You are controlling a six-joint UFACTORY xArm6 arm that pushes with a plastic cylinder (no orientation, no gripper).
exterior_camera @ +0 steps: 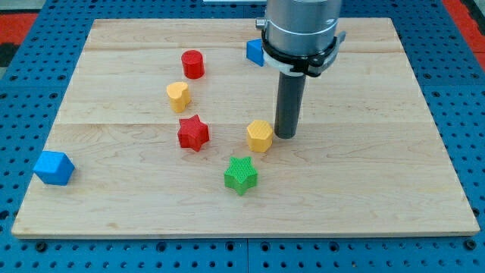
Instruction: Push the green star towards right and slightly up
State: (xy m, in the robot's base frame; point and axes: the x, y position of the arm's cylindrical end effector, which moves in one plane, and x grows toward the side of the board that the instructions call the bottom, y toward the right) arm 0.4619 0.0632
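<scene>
The green star (241, 174) lies on the wooden board (364, 182), below the centre. My tip (286, 136) rests on the board up and to the right of the star, apart from it. A yellow hexagonal block (259, 136) sits just left of the tip, close to it, and directly above the star.
A red star (193, 133) lies left of the yellow hexagon. A yellow heart-like block (178, 95) and a red cylinder (192, 64) stand further up. A blue block (255, 52) is partly hidden behind the arm at the top. A blue cube (54, 167) sits at the board's left edge.
</scene>
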